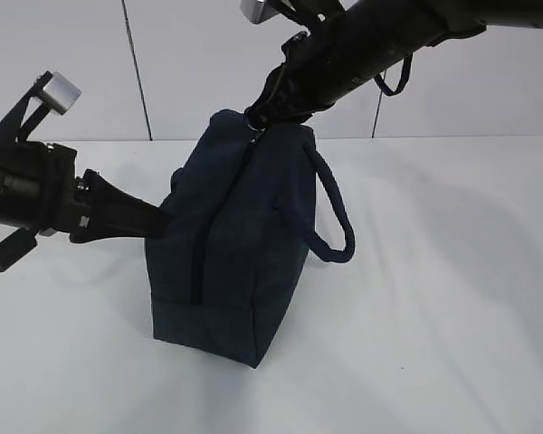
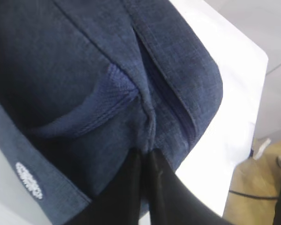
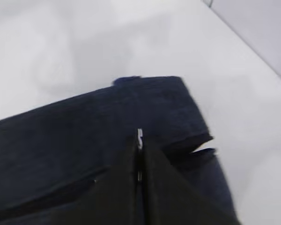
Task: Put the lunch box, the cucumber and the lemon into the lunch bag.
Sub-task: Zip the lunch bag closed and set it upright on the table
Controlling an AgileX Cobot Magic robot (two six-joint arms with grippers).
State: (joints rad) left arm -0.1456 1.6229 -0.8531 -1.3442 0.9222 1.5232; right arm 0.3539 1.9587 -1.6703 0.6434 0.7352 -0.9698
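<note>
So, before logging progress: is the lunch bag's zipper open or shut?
Shut along what shows: the lunch bag has an unbroken zipper line, no gap. Its top end is hidden.

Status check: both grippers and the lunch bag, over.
Left gripper shut, pinching bag fabric at the near end. Right gripper shut on the zipper pull. Lunch bag upright. Nothing blocking.

The lunch bag (image 1: 240, 262) stands on the table (image 1: 452, 298) at centre frame, one handle (image 1: 337, 217) looping off its right side. My left gripper (image 1: 158, 221) meets its left face; my right gripper (image 1: 258, 122) sits at its top edge, upper centre.
</note>
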